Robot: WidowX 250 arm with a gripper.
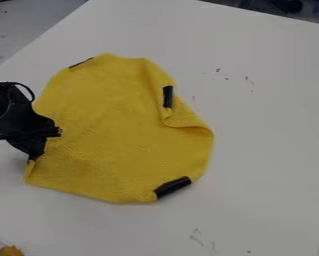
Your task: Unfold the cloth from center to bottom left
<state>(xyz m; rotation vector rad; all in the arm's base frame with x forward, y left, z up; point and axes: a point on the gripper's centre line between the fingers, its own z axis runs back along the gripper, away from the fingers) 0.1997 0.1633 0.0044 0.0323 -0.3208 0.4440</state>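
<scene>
White bench (268, 150) carries the yellow cloth (115, 125), spread left of centre, about as long as wide, its right edge creased and folded. Of its black patches, the right one (168, 97) runs far to near, the near one (172, 186) slants far-right. At the cloth's left edge is the tool (35, 156), closed on the cloth.
</scene>
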